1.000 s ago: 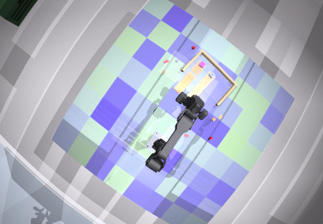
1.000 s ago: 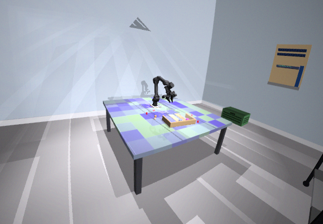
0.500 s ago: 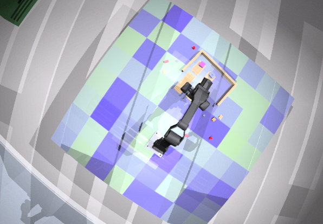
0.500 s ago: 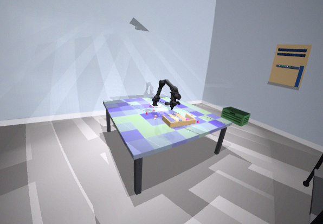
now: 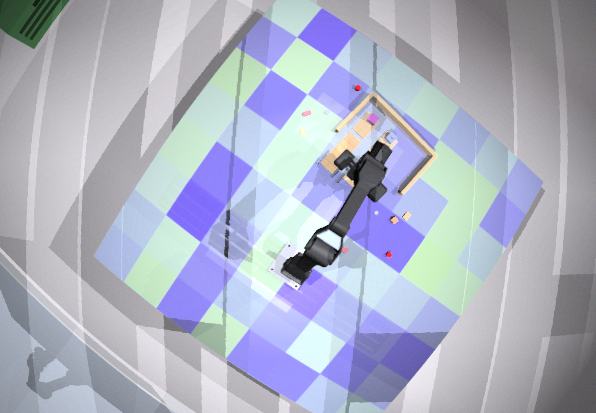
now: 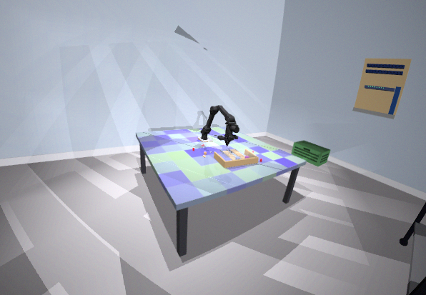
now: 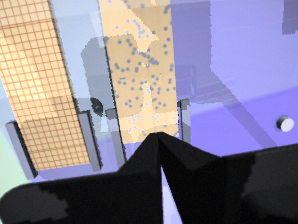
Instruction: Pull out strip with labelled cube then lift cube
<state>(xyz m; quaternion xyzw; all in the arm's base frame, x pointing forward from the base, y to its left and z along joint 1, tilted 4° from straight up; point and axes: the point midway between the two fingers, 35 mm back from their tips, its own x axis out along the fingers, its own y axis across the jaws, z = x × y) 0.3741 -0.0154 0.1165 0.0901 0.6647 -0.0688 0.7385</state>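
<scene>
The dotted pale strip [image 7: 142, 75] looks unbroken where it shows; in the top view the arm covers its middle. The labelled cube [image 5: 391, 137], pale with a blue-grey mark, sits at its far end. The gridded strip [image 5: 340, 152] [image 7: 42, 75] lies beside it. A gap separates it from a far piece [image 5: 363, 128] with a magenta cube [image 5: 373, 119] [image 6: 246, 157]. My gripper [image 7: 156, 139] [image 6: 227, 145] is shut and empty, pointing down over the near end of the dotted strip. Whether the tips touch the strip cannot be told. The labelled cube is outside the wrist view.
A wooden wall [image 5: 405, 125] [image 6: 243, 163] surrounds the strips on three sides, open toward the arm's base. Grey guide rails [image 7: 90, 140] flank the strips' near ends. Red balls [image 5: 357, 87] [image 5: 389, 254], small tan blocks [image 5: 394, 220] and a pink block [image 5: 306, 113] lie outside.
</scene>
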